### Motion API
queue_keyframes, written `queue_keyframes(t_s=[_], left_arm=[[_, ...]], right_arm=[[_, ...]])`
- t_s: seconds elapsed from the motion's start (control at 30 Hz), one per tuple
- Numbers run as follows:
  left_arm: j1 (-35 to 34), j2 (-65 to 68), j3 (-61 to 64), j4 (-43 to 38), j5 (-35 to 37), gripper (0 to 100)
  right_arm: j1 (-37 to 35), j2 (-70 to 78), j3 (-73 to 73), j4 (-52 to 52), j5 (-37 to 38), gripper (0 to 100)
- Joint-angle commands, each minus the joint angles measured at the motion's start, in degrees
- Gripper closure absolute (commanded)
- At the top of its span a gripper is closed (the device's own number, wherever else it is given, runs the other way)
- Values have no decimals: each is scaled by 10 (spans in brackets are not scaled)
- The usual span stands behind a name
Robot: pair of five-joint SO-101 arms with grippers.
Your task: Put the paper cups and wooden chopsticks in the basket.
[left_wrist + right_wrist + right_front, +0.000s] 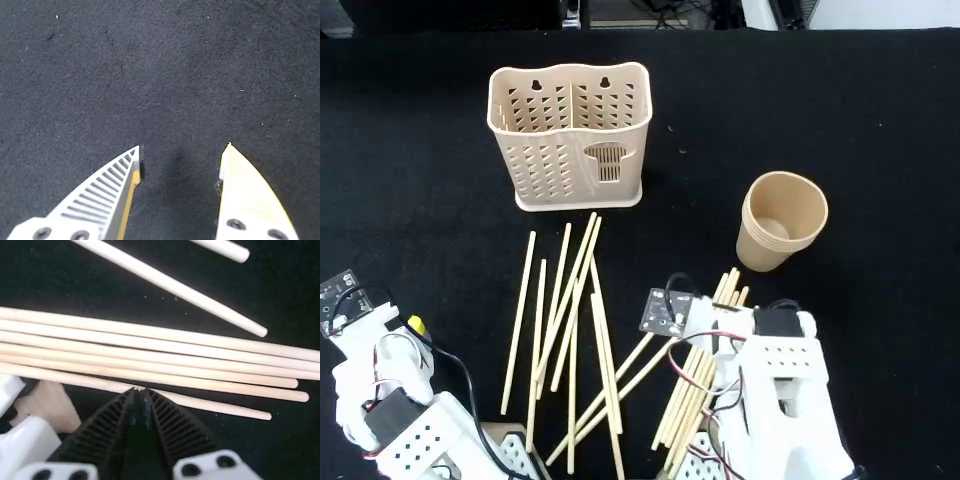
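A black-covered table (880, 120) carries a basket (570, 135) standing near its far edge. Nested paper cups (780, 220) sit right of it. Wooden chopsticks (570, 310) lie scattered toward the near edge.

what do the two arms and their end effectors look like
The left arm and right arm are white plastic with perforated plates, thin red and black cables and a small dark circuit board at each wrist. The left end effector has pointed ribbed fingers, one white, one yellow. The right end effector has black ribbed ones on a white base with screw holes.
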Motion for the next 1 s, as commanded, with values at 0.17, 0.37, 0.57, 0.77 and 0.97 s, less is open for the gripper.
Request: queue_keyframes(t_s=[0.17, 0.37, 0.57, 0.77, 0.97], left_arm=[[-4, -1, 9, 2, -4, 733], [-4, -1, 9, 2, -4, 733], [-4, -1, 9, 2, -4, 733], [-4, -1, 9, 2, -4, 733], [-4, -1, 9, 2, -4, 733]], right_arm=[[-21, 6, 8, -74, -64, 985], [-118, 5, -7, -136, -195, 985], [-157, 5, -43, -201, -302, 985], [-154, 1, -97, -109, -304, 983], [-61, 6, -160, -13, -237, 983]])
